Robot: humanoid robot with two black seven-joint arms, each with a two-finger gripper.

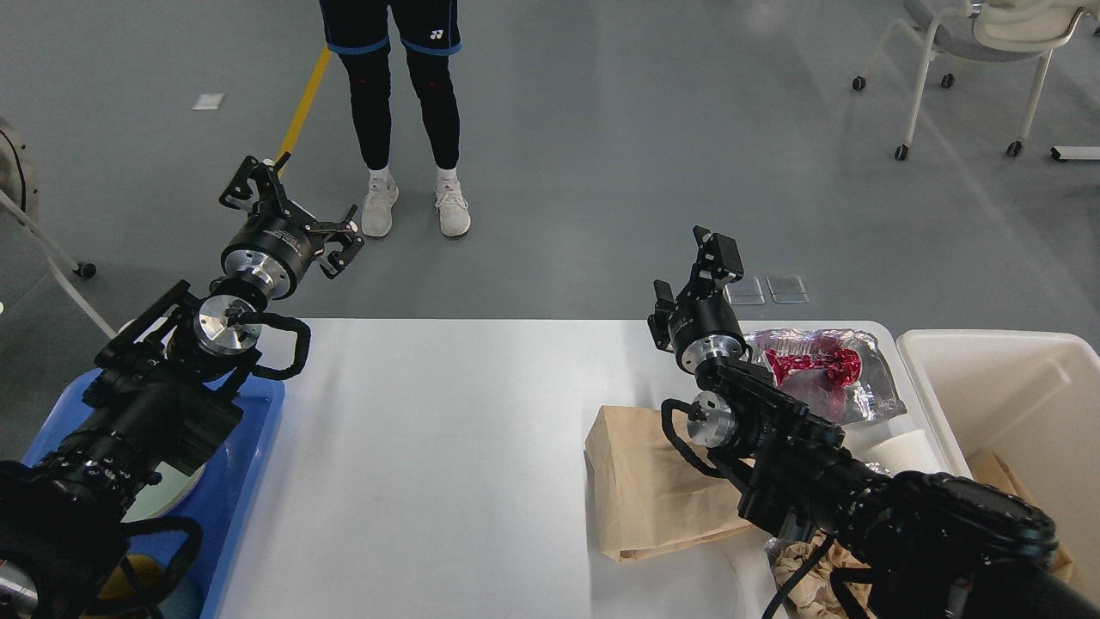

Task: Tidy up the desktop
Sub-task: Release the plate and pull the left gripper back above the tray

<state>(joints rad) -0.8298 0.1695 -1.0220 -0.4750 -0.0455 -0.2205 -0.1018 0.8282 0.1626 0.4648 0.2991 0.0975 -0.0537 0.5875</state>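
1. Grey floor (601,172) fills twelve o'clock.
2. White matte tabletop (447,464), round-cornered, spans centre to six o'clock.
3. Cream bin (997,378) at four; blue tray (249,481) at eight.
4. Brown paper bag (644,490) lies flat at five.
5. Left hand (288,219) spread open, empty; right hand (700,275): open, empty.

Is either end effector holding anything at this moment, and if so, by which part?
Nothing is held. The left end effector is open and empty above the desktop; the right end effector is raised above the desktop, nothing between its fingers.
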